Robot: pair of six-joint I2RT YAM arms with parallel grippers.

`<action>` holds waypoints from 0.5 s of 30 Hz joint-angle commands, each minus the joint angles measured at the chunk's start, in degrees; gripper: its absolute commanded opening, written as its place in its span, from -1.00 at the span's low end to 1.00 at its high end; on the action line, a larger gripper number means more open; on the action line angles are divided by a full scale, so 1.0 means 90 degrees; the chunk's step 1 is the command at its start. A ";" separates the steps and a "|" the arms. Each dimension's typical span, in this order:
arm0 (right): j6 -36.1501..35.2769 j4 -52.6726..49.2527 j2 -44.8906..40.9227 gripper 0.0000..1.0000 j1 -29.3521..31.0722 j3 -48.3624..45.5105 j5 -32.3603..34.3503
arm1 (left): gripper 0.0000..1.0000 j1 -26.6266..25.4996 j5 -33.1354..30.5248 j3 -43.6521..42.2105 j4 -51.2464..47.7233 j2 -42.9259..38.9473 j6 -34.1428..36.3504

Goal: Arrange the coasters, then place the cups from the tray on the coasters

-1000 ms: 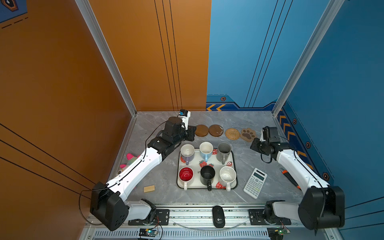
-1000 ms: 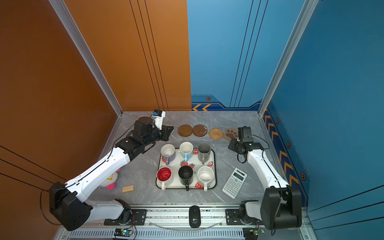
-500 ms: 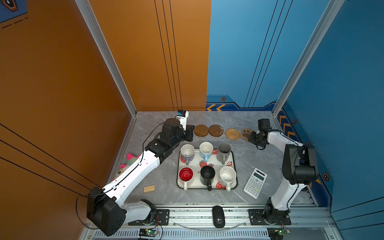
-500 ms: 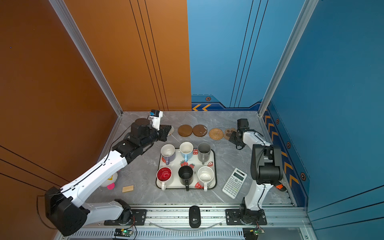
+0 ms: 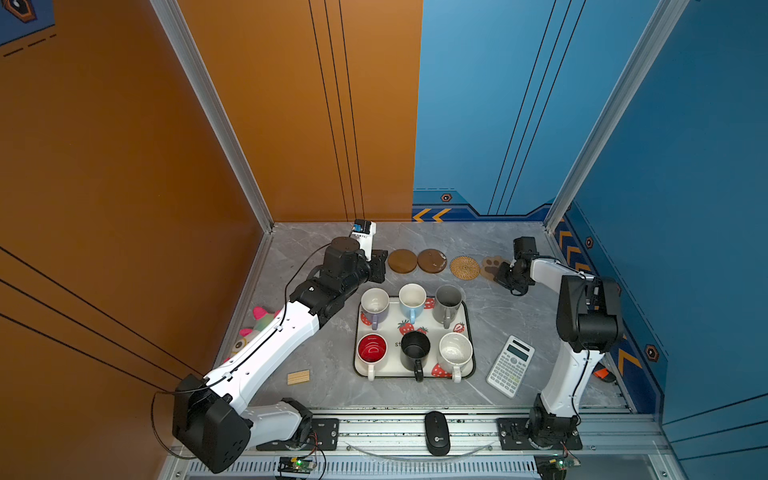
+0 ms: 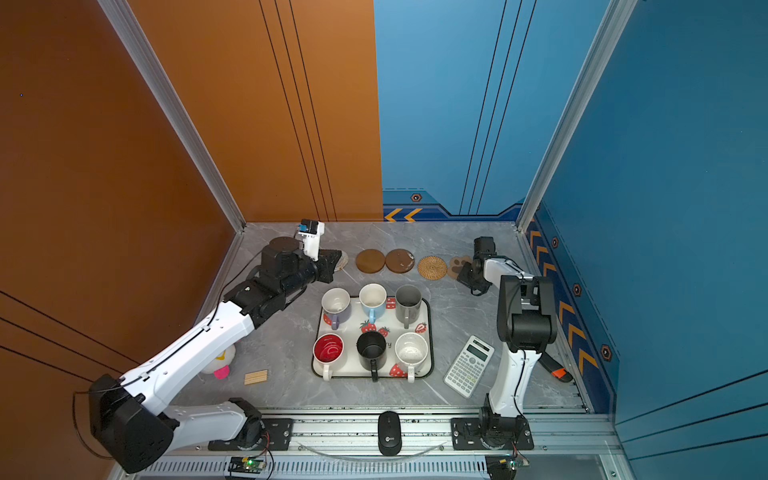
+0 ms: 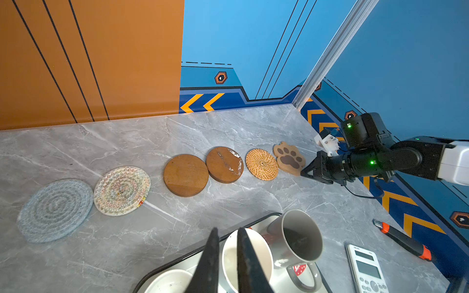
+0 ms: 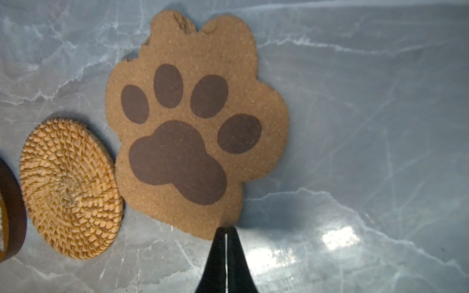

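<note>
The left gripper (image 7: 227, 230) is hanging beside the tray (image 5: 395, 375), at its far-left corner, jaws slightly apart, empty. Six cups (image 5: 415, 347) are standing in the tray, six coasters (image 7: 186, 175) lying in a row behind it. The right gripper (image 8: 225, 232), closed, is touching the paw coaster (image 8: 195, 126) at its edge.

Bright even light, sharp focus, glare on tabletop (image 8: 340, 238)

grey marble tabletop (image 5: 332, 357), six coasters (image 7: 186, 175) lined up along the back, strawberry tray (image 5: 430, 332) parked mid-table, calculator (image 5: 510, 365) laid to its right, wooden block (image 5: 298, 377) and plush toy (image 5: 257, 320) left over on the left
</note>
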 commanded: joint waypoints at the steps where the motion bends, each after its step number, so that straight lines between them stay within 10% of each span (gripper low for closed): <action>1: 0.0112 0.0040 0.0172 -1.00 -0.0049 0.0184 -0.0113 | -0.68 -0.0065 -0.0142 -0.0093 0.0136 -0.0133 0.0094; 15: 0.0103 0.0108 0.0346 -1.00 -0.0098 0.0343 -0.0200 | -0.68 -0.0069 -0.0193 -0.0036 0.0093 -0.0156 0.0101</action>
